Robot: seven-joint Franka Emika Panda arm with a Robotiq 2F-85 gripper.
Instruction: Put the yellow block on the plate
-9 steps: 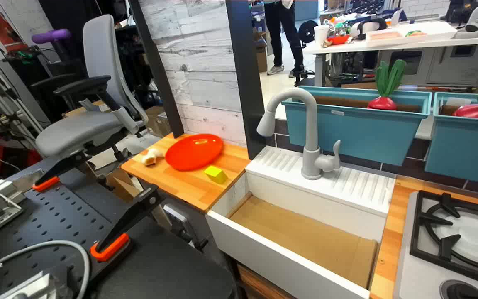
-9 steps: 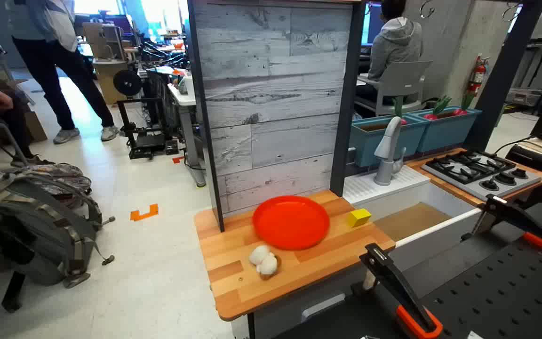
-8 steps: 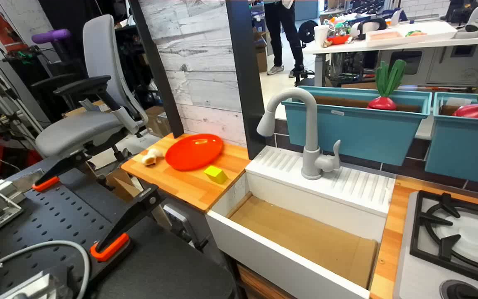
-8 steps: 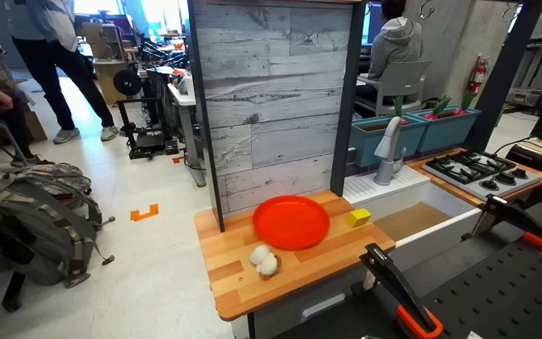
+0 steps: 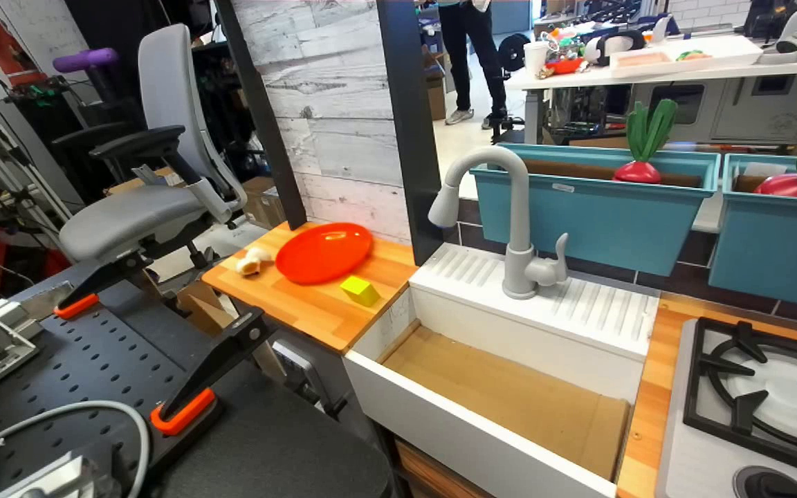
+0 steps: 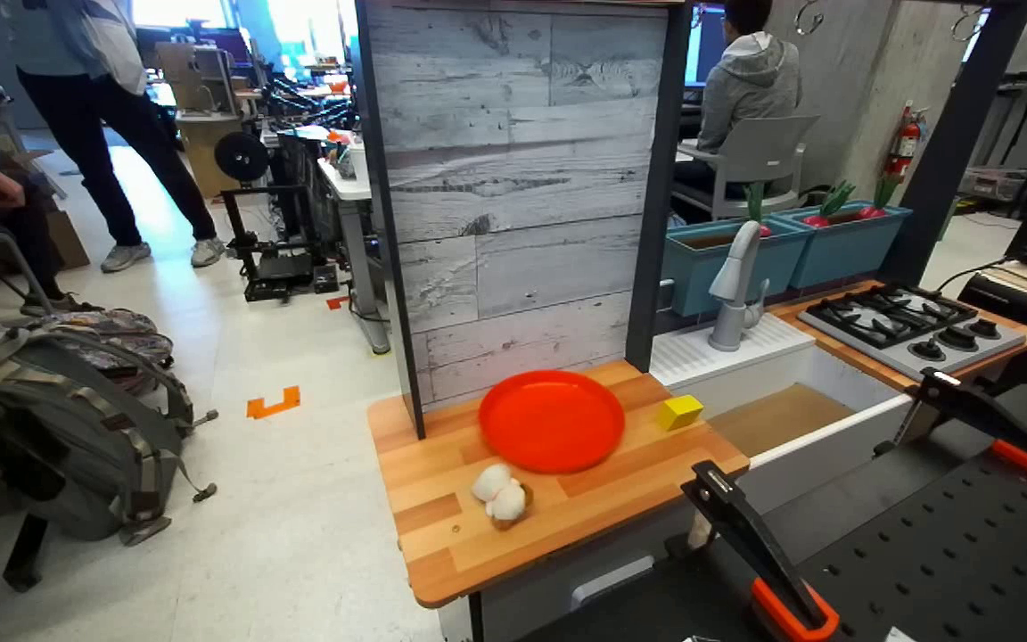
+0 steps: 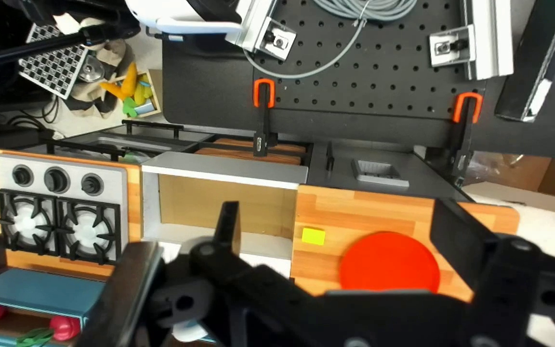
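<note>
The yellow block (image 5: pixel 360 291) sits on the wooden counter (image 5: pixel 315 315) beside the sink. It also shows in an exterior view (image 6: pixel 680 413) and in the wrist view (image 7: pixel 313 236). The round orange-red plate (image 5: pixel 324 253) lies a short way from the block, and shows in an exterior view (image 6: pixel 552 421) and in the wrist view (image 7: pixel 388 262), partly hidden by the gripper body. My gripper (image 7: pixel 336 212) is open and empty, its fingers wide apart, seen from above the counter with block and plate between them. The arm is out of view in both exterior views.
A small white lumpy object (image 6: pixel 500 493) lies near the plate. A sink (image 5: pixel 481 443) with a grey faucet (image 5: pixel 519 221) adjoins the counter. A plank-pattern wall panel (image 6: pixel 522 196) stands behind the plate. Black clamps (image 5: pixel 215 366) grip the dark table's edge. A stove (image 7: pixel 60 217) is farther along.
</note>
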